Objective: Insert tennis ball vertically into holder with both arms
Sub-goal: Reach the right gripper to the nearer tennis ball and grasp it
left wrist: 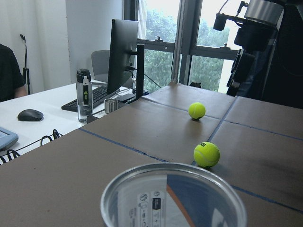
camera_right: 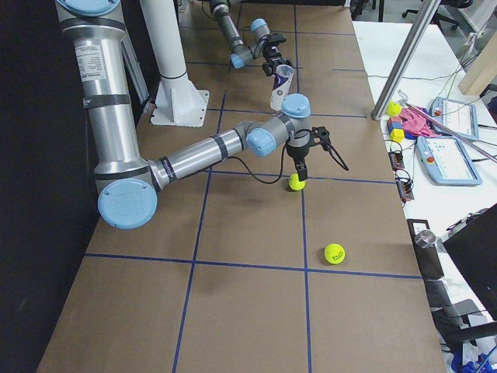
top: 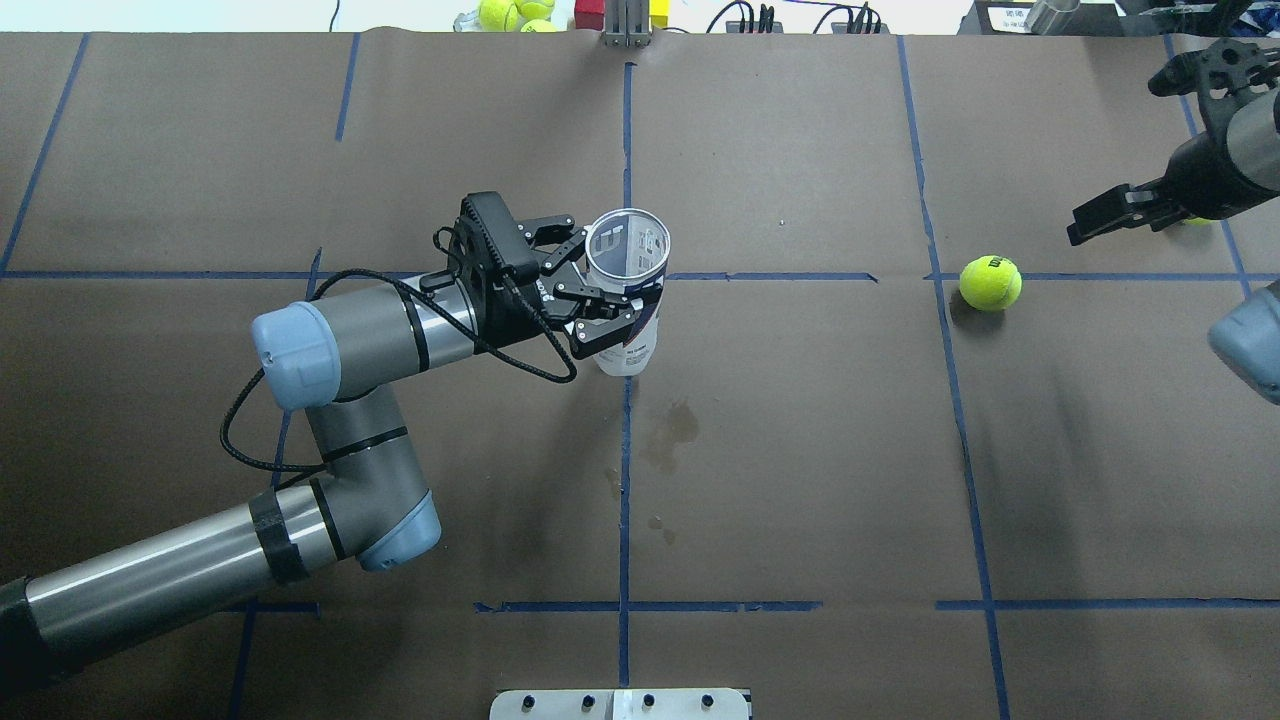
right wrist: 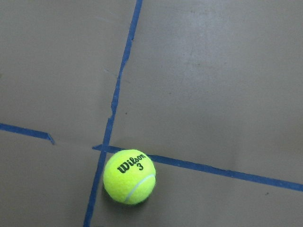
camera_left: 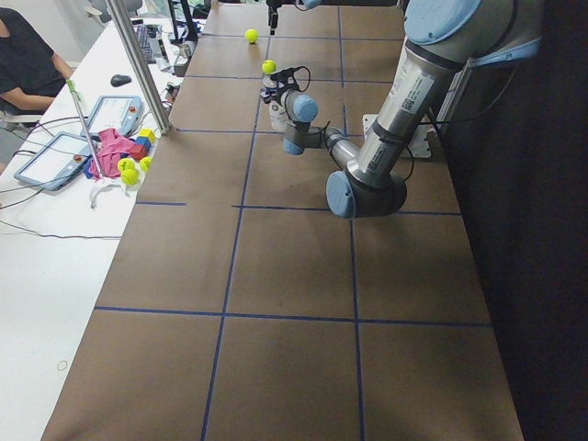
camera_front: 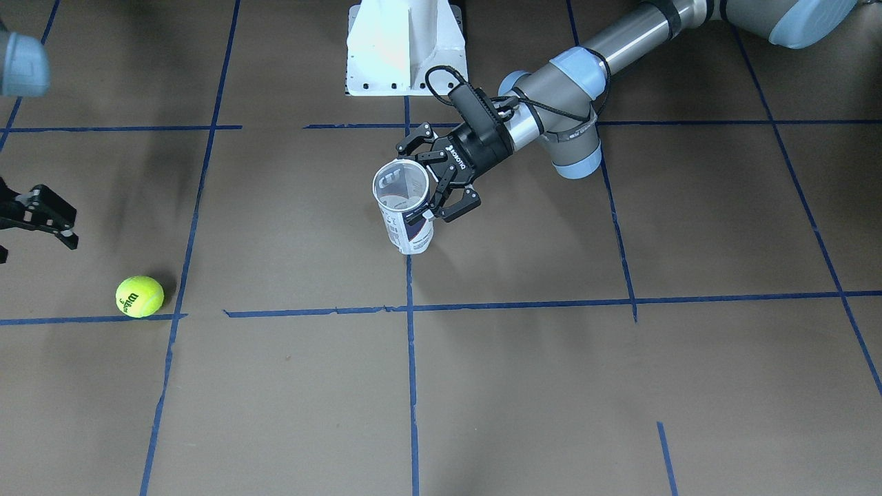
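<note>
So, in the overhead view the left arm (top: 340,345) comes in from the lower left, and the left gripper (top: 603,287) is pinching the holder (top: 632,345), which is upright just left of centre, open mouth up. Over on the right the tennis ball (top: 990,283) sits on the table (top: 800,450) beside a blue tape line (top: 945,230), well apart from the holder. At the upper right edge the right gripper (top: 1125,212) hangs near the ball, not touching it, claw looking spread.

You've got two tennis balls (camera_right: 335,253) (camera_right: 296,183) on the brown desk (camera_right: 248,311), one holder (top: 628,345), two arms (top: 340,345) (camera_right: 194,159) and two end effectors (camera_front: 437,176) (camera_right: 300,169), one on each arm.
</note>
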Robot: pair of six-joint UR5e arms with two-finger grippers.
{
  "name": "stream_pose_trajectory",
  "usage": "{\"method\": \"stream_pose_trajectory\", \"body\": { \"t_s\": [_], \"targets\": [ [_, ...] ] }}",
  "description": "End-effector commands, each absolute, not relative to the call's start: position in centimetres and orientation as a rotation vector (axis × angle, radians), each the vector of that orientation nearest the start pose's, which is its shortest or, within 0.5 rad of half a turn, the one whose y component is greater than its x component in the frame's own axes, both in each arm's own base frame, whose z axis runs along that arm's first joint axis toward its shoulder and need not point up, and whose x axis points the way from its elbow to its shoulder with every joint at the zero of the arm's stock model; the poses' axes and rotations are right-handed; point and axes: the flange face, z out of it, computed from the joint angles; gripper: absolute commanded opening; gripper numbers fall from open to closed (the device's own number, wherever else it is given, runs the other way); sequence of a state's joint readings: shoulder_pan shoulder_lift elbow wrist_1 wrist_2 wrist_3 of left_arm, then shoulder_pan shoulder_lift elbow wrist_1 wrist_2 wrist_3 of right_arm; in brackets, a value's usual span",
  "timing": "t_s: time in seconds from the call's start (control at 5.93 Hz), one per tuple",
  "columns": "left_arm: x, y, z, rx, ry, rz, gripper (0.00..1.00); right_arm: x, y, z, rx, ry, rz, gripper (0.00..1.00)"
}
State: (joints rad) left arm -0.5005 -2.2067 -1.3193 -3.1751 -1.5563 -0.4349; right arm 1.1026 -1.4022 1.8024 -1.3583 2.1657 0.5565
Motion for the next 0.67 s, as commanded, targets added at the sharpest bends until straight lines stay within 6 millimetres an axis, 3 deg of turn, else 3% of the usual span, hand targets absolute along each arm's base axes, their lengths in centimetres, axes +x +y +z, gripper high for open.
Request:
{"method": "stream_pose_trajectory", "body": {
  "t_s": [0.0, 0.34, 0.51],
  "targets": [
    [53.3, -42.5, 23.2, 1.502, 1.403, 0.358, 0.67, -23.1, -56.4, 42.9, 0.187, -0.801, -0.062, 1.0],
    [53.8, -41.7, 23.5, 1.492, 1.409, 0.37, 0.67, -25.0, -57.7, 43.8, 0.142, -0.792, -0.037, 1.0],
    [53.9, -41.8, 23.6, 1.492, 1.406, 0.371, 0.67, -27.0, -58.0, 44.9, 0.112, -0.78, -0.057, 1.0]
  ]
}}
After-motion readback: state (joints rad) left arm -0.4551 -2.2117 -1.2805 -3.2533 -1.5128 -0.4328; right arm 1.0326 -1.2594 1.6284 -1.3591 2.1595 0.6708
